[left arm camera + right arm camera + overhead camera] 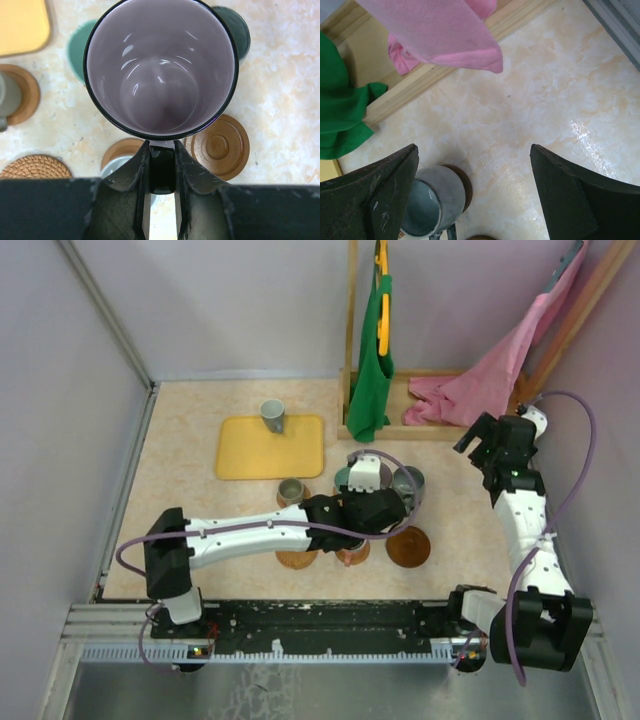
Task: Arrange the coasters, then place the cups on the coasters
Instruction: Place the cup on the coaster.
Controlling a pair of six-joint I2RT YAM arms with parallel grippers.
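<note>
Left jaws are pinched on the handle (162, 172) of the dark-rimmed cup (160, 70). The cup is upright with its purplish inside facing my wrist camera, over the middle of the surface (180, 440). Whether its base is down, I can't tell. Right jaws are spread wide and grip nothing, up at the back right, with the right-hand grey cup (432, 200) on a dark coaster (466, 185) just below them. Working out from the held cup: a teal cup (77, 47) sits behind it, a brown coaster (217, 147) lies bare on its near right, and a pale grey cup (352, 552) stands on a tan coaster (117, 150) on the near side. A woven coaster (297, 559) lies bare to the left of that, and the left-hand grey cup (290, 490) stands on a rimmed coaster (27, 95). Further out, a yellow tray (300, 450) at the back left carries the rear grey cup (272, 415). The surface is pale marbled beige, walled in lilac-grey. A wooden rack (350, 340) at the back holds a green cloth (372, 370) and a pink cloth (480, 380). My count: six cups, five coasters in sight, one tray, two cloths.
</note>
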